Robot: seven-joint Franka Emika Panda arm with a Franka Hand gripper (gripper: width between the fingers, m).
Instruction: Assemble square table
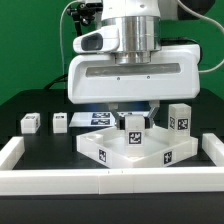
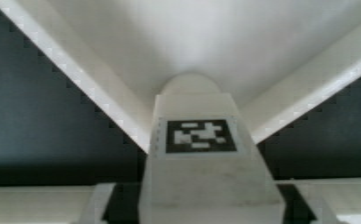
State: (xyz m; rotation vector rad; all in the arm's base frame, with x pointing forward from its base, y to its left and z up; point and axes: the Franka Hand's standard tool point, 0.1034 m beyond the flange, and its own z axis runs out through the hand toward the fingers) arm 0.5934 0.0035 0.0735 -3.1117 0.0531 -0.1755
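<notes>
On the exterior view, the arm (image 1: 122, 60) hangs over frame centre with its own fingers showing below. Directly beneath it a leg (image 1: 133, 126) stands upright over the slab (image 1: 110, 152), which sits lower centre on the table (image 1: 50, 140). A second leg (image 1: 178, 120) stands near the slab's right corner. A third leg (image 1: 29, 123) and a fourth leg (image 1: 60, 122) lie at centre left.

On the wrist view, a tagged leg (image 2: 202, 130) fills the centre, with the slab's corner (image 2: 177, 40) behind it. The end effector (image 2: 209, 208) straddles that leg at the blurred lower edge. It grips the leg.
</notes>
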